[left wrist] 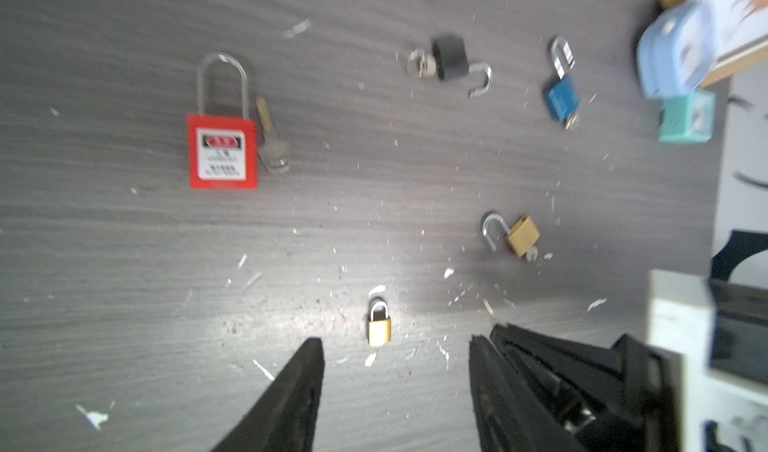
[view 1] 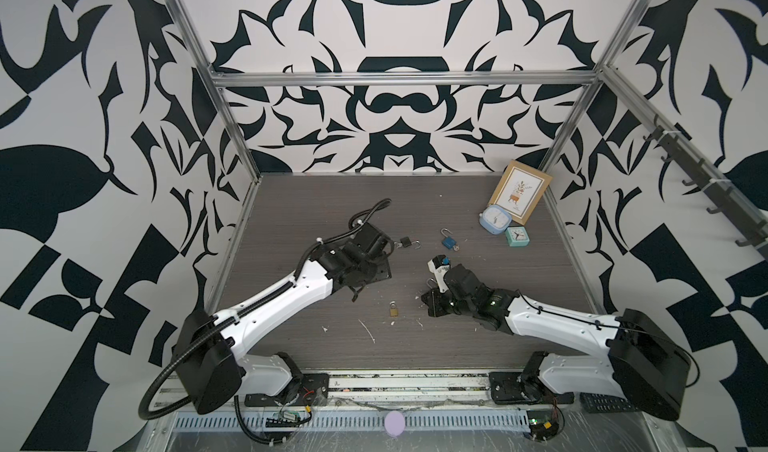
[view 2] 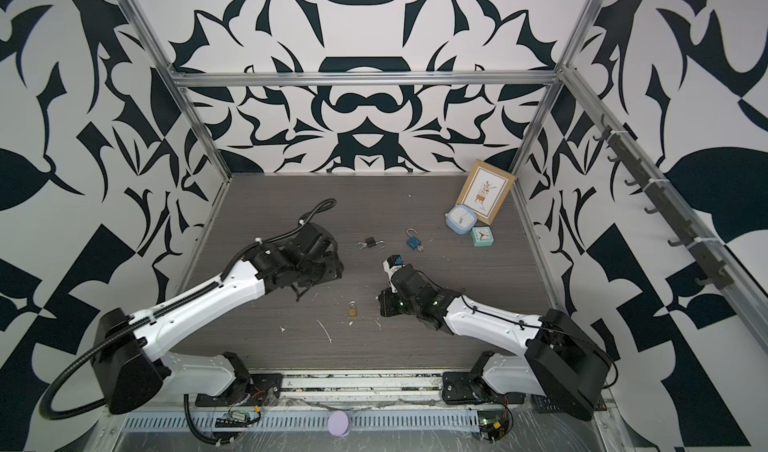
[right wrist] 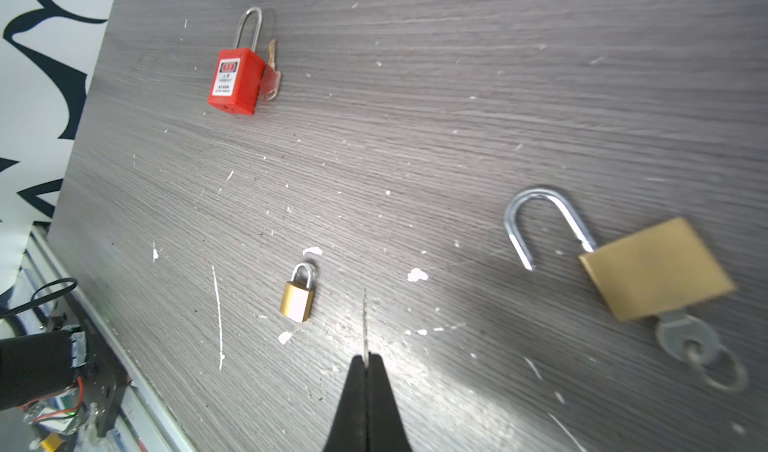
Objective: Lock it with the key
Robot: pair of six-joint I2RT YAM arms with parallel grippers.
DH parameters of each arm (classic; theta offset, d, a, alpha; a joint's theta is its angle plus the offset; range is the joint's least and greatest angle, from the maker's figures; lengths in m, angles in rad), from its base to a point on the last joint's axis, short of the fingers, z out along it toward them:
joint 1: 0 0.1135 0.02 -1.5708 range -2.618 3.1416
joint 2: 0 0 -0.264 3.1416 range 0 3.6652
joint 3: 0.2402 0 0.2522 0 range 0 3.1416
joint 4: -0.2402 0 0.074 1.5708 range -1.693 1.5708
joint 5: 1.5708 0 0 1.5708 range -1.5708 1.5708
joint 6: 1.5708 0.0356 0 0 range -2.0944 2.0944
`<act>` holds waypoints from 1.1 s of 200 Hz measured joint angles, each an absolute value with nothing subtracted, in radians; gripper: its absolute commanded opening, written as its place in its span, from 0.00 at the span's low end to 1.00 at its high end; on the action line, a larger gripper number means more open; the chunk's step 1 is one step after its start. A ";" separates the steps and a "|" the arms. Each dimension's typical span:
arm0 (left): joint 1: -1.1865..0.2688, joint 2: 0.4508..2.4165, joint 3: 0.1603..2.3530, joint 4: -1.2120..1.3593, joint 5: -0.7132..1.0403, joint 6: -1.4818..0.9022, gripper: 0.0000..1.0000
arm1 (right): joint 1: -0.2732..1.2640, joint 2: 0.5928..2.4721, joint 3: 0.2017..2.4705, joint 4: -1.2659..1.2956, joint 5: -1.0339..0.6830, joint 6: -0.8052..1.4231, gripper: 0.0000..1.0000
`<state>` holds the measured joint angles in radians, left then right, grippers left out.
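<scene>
We see the grey surface (view 1: 291,205); the left tool (left wrist: 395,371), fingers apart and empty; the right tool (right wrist: 365,357), pressed together. The small brass padlock (left wrist: 379,327), shackle closed, lies flat near the surface's front middle, between both tools. Smallest, a thin key (right wrist: 364,317) (seen edge-on) is pinched in the right tool, its blade raised and still short of the padlock.

White walls (view 1: 395,117) carry black swirling shapes; the table (view 1: 332,205) is dark grey woodgrain flecked white. Red padlock (left wrist: 222,151) with white label, brass padlock (right wrist: 297,300), blue padlock (view 1: 448,242), black padlock (view 1: 405,241), pale blue clock (view 1: 493,219), teal clock (view 1: 517,236).
</scene>
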<state>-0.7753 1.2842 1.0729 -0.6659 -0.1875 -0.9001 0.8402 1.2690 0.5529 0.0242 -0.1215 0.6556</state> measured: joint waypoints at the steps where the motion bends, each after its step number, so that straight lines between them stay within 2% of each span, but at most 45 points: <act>1: -0.773 1.279 1.071 -0.664 -0.188 -0.897 0.61 | 0.841 1.271 0.553 0.025 -0.123 0.656 0.00; 29: -0.697 1.119 0.955 -0.575 -0.217 -0.817 0.64 | 0.861 1.322 0.564 0.060 -0.149 0.671 0.00; 65: -0.692 1.003 0.848 -0.430 -0.196 -0.711 0.70 | 0.880 1.397 0.564 0.119 -0.192 0.687 0.00; 114: -0.692 0.992 0.840 -0.354 -0.165 -0.649 0.73 | 0.887 1.500 0.587 0.154 -0.242 0.676 0.00; 162: -0.692 0.994 0.840 -0.340 -0.146 -0.620 0.84 | 0.890 1.558 0.630 0.156 -0.268 0.657 0.00; 220: -0.692 0.989 0.820 -0.334 -0.147 -0.601 0.84 | 0.892 1.612 0.658 0.156 -0.279 0.643 0.00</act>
